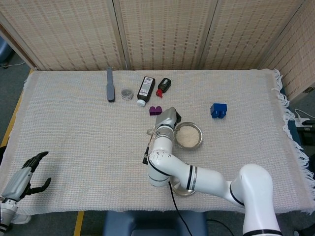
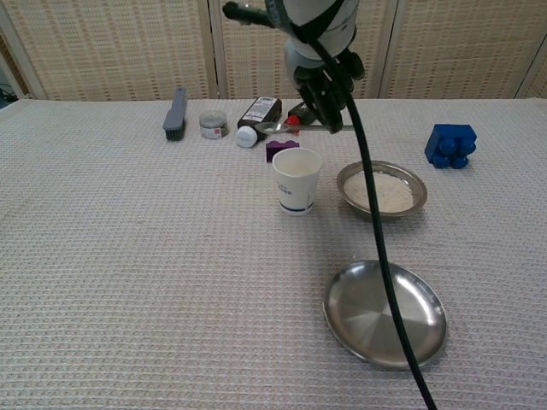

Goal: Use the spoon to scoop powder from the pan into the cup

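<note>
1. The right hand is gripping the spoon above the cup.
2. The pan, at the cup's 3 o'clock, is holding white powder.
3. The left hand is hanging with fingers apart, holding nothing.

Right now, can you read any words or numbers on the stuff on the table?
White paper cup: blue printing low on its side, too small to read.
Dark bottle with a white cap, lying on its side: a pale label with dark print, too blurred to read.
Nothing else in either view shows any writing that can be read.
</note>
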Controlling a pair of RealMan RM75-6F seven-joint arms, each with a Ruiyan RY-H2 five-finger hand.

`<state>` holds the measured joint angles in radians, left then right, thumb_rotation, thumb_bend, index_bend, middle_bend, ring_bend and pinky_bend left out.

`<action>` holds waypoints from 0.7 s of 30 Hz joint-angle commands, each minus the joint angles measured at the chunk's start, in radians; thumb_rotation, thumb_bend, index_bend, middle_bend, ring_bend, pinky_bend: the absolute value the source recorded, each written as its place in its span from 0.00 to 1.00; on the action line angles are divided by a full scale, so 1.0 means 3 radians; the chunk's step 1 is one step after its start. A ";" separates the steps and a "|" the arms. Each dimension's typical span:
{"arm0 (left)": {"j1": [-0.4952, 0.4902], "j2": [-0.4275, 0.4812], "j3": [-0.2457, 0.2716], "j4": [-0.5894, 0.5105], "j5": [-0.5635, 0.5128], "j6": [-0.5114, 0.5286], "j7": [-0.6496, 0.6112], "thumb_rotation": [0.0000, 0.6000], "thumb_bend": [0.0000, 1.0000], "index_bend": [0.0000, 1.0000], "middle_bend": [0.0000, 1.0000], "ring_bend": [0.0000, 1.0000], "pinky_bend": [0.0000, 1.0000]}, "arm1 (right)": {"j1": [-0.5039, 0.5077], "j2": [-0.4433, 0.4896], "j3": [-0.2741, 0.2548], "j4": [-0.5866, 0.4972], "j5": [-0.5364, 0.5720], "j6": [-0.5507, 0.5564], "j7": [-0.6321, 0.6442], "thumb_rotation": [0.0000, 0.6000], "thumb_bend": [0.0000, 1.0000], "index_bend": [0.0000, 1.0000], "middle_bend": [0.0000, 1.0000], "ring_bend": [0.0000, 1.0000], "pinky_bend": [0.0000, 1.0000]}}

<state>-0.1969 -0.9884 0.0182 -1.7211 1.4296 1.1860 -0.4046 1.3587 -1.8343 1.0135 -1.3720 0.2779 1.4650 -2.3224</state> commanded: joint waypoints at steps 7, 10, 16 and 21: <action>-0.0003 -0.0034 -0.0023 -0.0028 -0.0085 -0.0011 0.0160 1.00 0.41 0.00 0.00 0.00 0.00 | -0.0730 0.0771 -0.0464 -0.1172 0.0311 -0.0218 0.0489 1.00 0.38 0.76 0.99 1.00 1.00; -0.0004 -0.0048 -0.0027 -0.0035 -0.0099 -0.0009 0.0227 1.00 0.41 0.00 0.00 0.00 0.00 | -0.0902 0.1008 -0.0594 -0.1457 0.0371 -0.0380 0.0615 1.00 0.38 0.76 0.99 1.00 1.00; -0.0001 -0.0071 -0.0040 -0.0059 -0.0138 0.0000 0.0328 1.00 0.41 0.00 0.00 0.00 0.00 | -0.1159 0.1454 -0.0892 -0.1907 0.0313 -0.0815 0.0932 1.00 0.38 0.76 0.99 1.00 1.00; 0.0006 -0.0085 -0.0039 -0.0073 -0.0140 0.0016 0.0404 1.00 0.41 0.00 0.00 0.00 0.00 | -0.1216 0.1723 -0.1191 -0.2195 0.0209 -0.1103 0.1249 1.00 0.38 0.76 0.99 1.00 1.00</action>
<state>-0.1955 -1.0131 0.0064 -1.7423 1.3879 1.1903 -0.2841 1.0052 -1.3415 0.6893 -1.9982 0.3549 1.1652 -1.9822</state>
